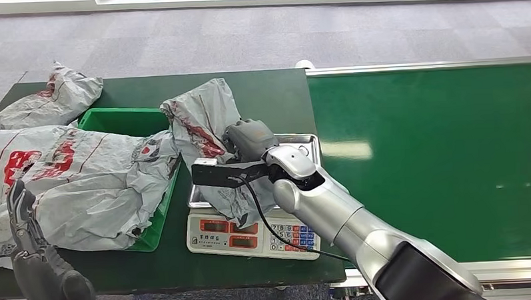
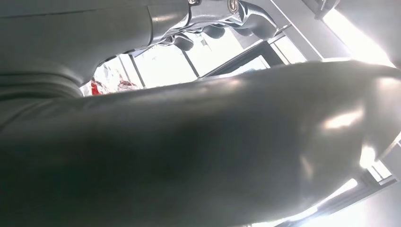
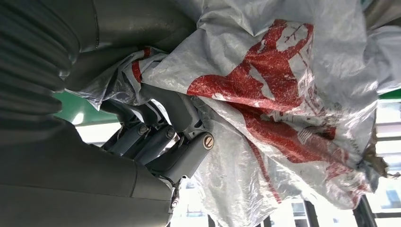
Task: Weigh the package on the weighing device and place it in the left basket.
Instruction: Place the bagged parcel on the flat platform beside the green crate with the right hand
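The robot's right hand [image 1: 249, 138] clamps a grey package [image 1: 205, 125] printed in red, holding it over the steel pan of the scale [image 1: 302, 143] at the desk's right edge. The right wrist view shows the fingers [image 3: 163, 137] curled into the crumpled plastic, the bag [image 3: 293, 104] bunched against them. The package runs lengthwise from the pan's front left corner up and away toward the desk's far edge, its lower end draped onto the pan and its upper end leaning left, over the rim of the green basket [image 1: 118, 118].

The basket sits just left of the scale and is already heaped with a large grey package [image 1: 84, 176]; another bag [image 1: 48, 101] lies at the desk's far left corner. The carry to the basket looks short and leftward, and the right hand is by far the nearer. Open room is scarce: only the basket's far strip shows bare green.

The left hand [image 1: 33, 251] rises at the desk's near left corner, fingers raised and holding nothing, touching the heaped package's edge or just short of it. The green conveyor [image 1: 436, 151] lies to the right.
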`<state>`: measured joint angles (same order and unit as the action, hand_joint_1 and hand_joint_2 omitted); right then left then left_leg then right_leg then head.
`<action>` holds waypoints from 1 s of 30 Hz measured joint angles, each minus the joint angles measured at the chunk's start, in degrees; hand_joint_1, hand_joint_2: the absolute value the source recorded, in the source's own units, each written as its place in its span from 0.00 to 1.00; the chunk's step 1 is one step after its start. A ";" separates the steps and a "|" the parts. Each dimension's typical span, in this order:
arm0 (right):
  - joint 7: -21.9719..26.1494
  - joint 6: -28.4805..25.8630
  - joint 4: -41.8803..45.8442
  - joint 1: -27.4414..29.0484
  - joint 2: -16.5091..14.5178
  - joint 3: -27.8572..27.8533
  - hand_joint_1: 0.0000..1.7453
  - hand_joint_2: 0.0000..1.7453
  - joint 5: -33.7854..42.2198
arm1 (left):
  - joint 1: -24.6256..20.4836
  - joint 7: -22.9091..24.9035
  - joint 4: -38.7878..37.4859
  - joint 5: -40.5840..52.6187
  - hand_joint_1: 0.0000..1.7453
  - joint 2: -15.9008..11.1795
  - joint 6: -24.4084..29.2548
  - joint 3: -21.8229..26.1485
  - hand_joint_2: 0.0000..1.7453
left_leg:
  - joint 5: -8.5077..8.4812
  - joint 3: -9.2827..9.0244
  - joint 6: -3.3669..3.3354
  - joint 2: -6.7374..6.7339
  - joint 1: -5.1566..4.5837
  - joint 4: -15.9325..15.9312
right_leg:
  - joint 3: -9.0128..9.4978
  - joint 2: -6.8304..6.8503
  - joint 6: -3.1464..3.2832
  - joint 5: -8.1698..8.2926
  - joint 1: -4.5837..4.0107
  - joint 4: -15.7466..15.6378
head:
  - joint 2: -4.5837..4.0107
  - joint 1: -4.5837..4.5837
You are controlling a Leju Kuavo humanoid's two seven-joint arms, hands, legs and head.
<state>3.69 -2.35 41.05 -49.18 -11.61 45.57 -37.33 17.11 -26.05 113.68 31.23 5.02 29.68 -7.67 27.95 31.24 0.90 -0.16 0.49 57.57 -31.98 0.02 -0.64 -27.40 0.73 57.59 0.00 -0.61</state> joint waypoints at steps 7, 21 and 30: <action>-3.00 -2.93 1.71 0.70 3.72 -0.01 0.50 1.00 -7.52 | 1.70 -1.24 0.26 -0.30 0.00 0.00 0.15 0.07 0.00 | 0.00 0.01 0.00 -0.01 -0.01 0.01 | -0.02 0.00 0.02 0.04 0.01 -0.01 | 0.00 0.01; -3.63 -1.35 3.20 1.53 5.88 -0.94 0.00 0.00 -10.07 | 1.98 -1.21 0.48 0.49 0.00 0.01 0.02 0.15 0.00 | -0.01 0.02 0.01 -0.01 -0.01 0.01 | -0.05 -0.03 0.02 0.06 -0.02 -0.01 | 0.00 0.00; -2.72 -1.32 7.15 2.79 7.18 -3.92 0.00 0.00 -7.60 | 2.08 -1.38 0.48 0.52 0.00 0.01 0.66 0.15 0.00 | -0.01 0.03 0.01 0.00 -0.01 0.01 | -0.05 -0.02 0.02 0.06 -0.01 -0.01 | 0.00 0.01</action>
<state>0.97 -3.67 48.20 -46.39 -4.43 41.65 -44.93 19.19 -27.43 114.16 31.76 5.03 30.34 -7.52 27.94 31.27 0.91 -0.17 0.48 57.59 -32.03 0.00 -0.62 -27.34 0.72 57.58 0.00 -0.60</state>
